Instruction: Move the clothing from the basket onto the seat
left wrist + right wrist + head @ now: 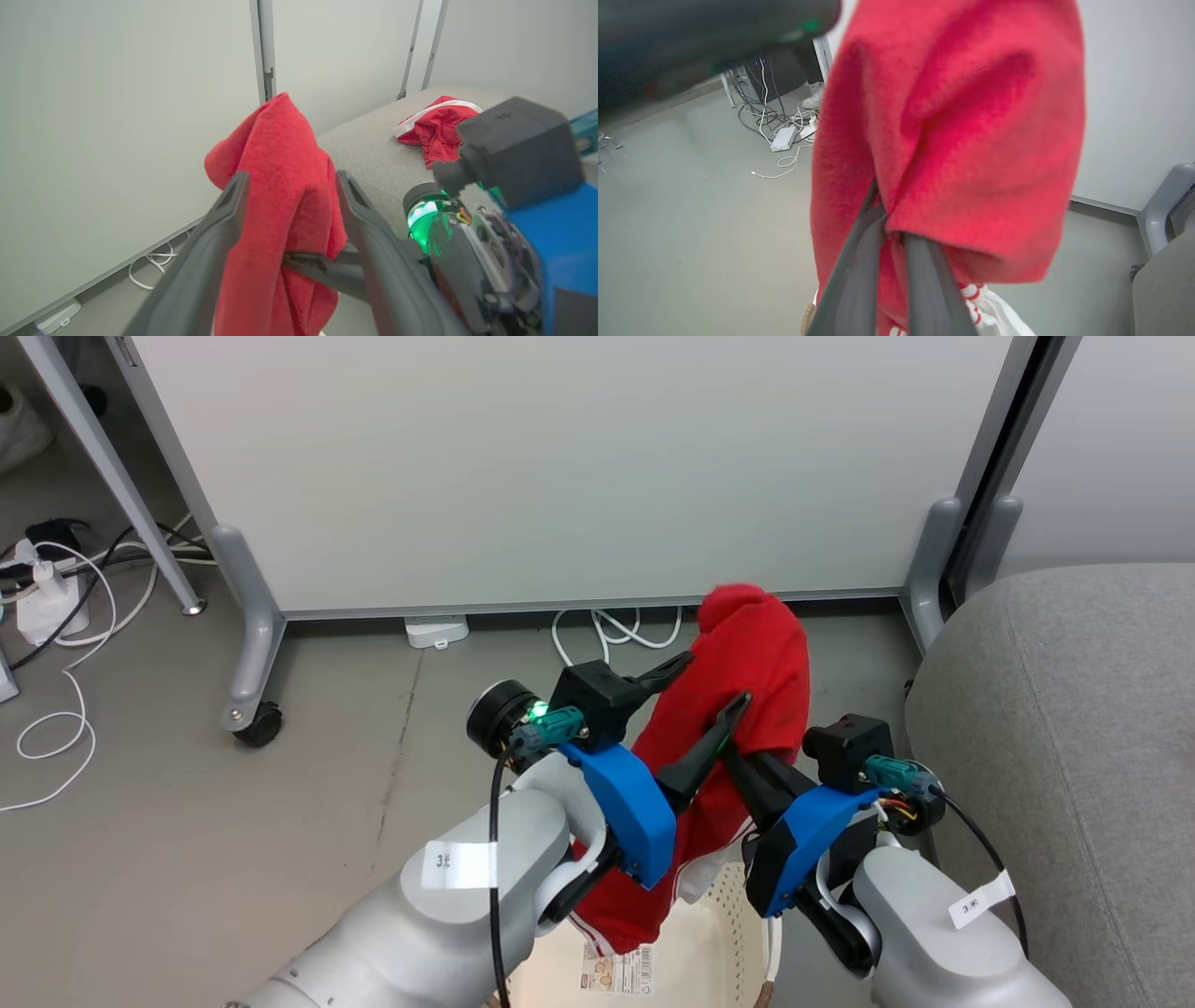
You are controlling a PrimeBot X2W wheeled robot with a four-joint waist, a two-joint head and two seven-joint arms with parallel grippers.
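Note:
A red garment [747, 653] hangs bunched above the basket [719, 943], its lower end trailing down into it. My right gripper [739, 751] is shut on it, the two fingers pinching a fold of the cloth [962, 116] close together [889, 219]. My left gripper [716, 679] is open, its fingers spread on either side of the same garment [280, 163], which drapes between them without being squeezed. A second red garment with white trim [434, 123] lies crumpled on the grey seat [373, 149], which stands to the right of the basket [1055, 728].
A white partition panel [579, 467] on grey wheeled feet [247, 691] stands just behind the garment. White cables and a power strip [51, 597] lie on the floor at the left. A paper label [616, 971] shows inside the basket.

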